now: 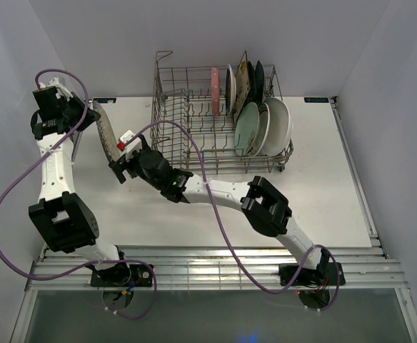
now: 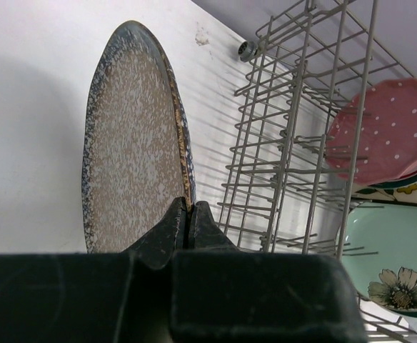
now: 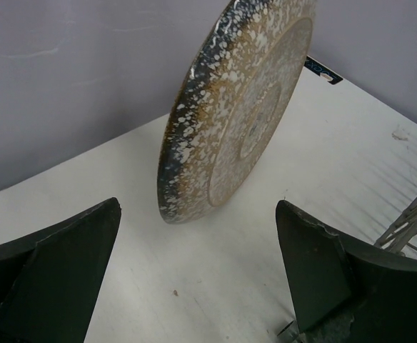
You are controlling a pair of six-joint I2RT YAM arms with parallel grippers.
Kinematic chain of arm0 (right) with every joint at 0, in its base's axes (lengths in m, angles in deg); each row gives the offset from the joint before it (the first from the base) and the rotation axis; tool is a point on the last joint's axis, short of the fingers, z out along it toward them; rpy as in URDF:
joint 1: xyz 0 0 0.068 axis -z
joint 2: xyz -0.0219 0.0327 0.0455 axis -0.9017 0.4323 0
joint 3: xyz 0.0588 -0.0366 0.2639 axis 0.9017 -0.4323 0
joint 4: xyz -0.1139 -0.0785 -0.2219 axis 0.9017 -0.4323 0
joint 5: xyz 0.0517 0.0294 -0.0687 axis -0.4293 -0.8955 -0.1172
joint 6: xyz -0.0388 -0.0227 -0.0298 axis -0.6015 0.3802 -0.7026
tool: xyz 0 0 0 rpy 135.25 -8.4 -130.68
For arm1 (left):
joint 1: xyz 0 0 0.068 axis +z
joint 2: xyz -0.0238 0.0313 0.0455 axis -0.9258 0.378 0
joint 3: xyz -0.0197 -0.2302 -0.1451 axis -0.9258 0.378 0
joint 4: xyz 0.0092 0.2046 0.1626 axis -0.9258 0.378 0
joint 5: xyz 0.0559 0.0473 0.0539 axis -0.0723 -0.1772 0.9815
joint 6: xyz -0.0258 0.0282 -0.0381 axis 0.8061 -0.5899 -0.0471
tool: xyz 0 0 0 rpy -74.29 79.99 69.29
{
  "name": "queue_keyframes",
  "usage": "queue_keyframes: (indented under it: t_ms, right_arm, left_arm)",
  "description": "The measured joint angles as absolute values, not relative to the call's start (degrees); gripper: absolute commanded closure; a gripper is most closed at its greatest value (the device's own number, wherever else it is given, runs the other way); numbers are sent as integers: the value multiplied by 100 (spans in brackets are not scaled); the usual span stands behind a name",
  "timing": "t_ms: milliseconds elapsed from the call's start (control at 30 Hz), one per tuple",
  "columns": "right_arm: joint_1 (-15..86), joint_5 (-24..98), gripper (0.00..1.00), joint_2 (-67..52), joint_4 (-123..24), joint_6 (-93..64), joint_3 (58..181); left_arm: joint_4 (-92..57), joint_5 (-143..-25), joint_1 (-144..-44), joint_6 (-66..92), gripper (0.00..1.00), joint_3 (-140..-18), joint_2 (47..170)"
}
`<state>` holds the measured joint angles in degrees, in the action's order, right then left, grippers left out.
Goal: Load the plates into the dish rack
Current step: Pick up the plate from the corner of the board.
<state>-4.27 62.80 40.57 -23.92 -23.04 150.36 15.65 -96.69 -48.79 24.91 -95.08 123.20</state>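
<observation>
Pinching the rim of the speckled plate (image 2: 133, 136), the left fingers (image 2: 173, 229) are closed tight, holding it upright on edge over the desk (image 1: 323, 179), left of the dish rack (image 1: 194, 136); the right fingers (image 3: 66, 257) gape wide near it, touching nothing

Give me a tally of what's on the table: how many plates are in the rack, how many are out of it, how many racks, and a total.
Plates in the dish rack: 8, though they overlap, so one may be hidden
Plates out of it: 1, the speckled plate, pinched by the left gripper
Dish racks: 1
Total: 10
</observation>
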Motion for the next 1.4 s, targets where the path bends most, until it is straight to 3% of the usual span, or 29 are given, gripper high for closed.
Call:
queue_keyframes:
  t_ms: [900, 1400]
  right_arm:
    - [-316, 6149, 18, 4993, -2353, -2051, 16039]
    - [-401, 6743, 39, 5181, -2143, -1996, 16124]
  left_arm:
    - [1637, -9199, -4877, 3132, 100, -9279, 12035]
    - [1550, -9090, -4870, 3523, 100, -9045, 11852]
